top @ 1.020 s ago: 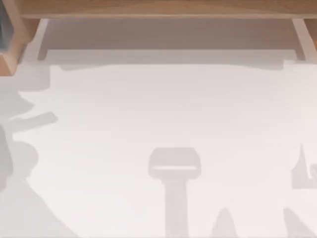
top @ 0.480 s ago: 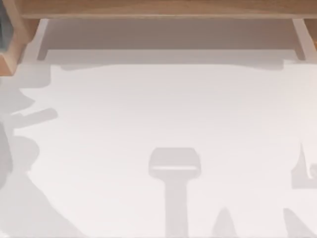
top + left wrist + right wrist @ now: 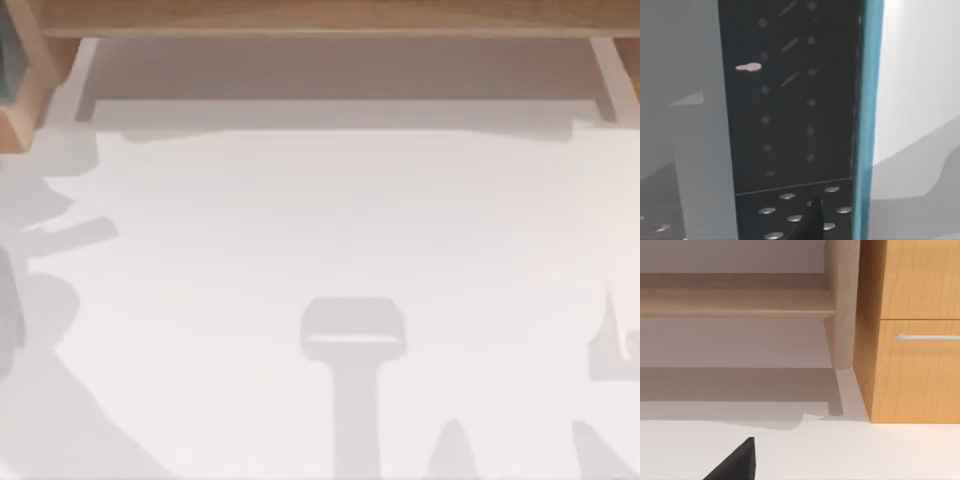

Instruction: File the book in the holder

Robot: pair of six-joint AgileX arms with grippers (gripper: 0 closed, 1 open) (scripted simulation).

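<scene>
Left gripper's fingertip point(image 3: 810, 222) sits in front of what looks like the holder's dark inside point(image 3: 790, 100); grip unclear. White table point(image 3: 350, 220) meets wooden shelving point(image 3: 320, 18).

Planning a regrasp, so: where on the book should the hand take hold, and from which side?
Probably pinch the book across its thin thickness at the end nearest the left hand, coming in lengthwise along its cover. Its broad flat faces suit this; a grey panel crowds one long side of the holder's dark inside. Right hand idles by the cabinet.
</scene>
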